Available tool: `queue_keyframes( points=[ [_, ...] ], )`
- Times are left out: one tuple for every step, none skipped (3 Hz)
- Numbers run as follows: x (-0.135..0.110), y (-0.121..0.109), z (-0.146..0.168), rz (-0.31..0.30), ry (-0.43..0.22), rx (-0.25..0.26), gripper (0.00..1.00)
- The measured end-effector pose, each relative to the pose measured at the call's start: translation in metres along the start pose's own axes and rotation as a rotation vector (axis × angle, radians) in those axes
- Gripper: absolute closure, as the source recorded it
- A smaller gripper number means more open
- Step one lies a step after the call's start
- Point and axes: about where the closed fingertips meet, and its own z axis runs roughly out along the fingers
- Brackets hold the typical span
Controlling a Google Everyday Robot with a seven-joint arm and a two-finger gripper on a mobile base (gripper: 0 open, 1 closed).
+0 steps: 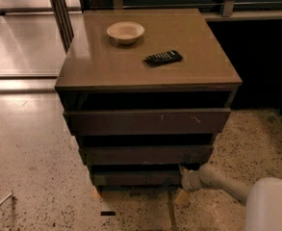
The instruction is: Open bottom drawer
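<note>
The bottom drawer point(135, 178) is the slimmest dark brown face, lowest of three on the brown cabinet point(131, 71). Above it are the medium drawer face point(145, 155) and the widest, scratched top drawer face point(147, 121). My gripper point(185, 175) is at the right end of the bottom drawer, touching or just beside its front edge. My pale arm point(227, 184) reaches in from the lower right. The drawer face sits nearly in line under the one above.
A cream bowl point(125, 32) and a black remote point(163, 57) lie on the cabinet top. Speckled floor point(30, 167) surrounds the cabinet. A metal post point(59, 11) stands at the back left. Dark space lies to the cabinet's right.
</note>
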Motion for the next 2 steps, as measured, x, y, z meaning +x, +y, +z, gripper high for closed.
queue_keyframes(
  points=[
    [-0.001, -0.003, 0.011, -0.014, 0.010, -0.050, 0.00],
    [0.004, -0.007, 0.036, -0.013, 0.004, -0.111, 0.00]
  ],
)
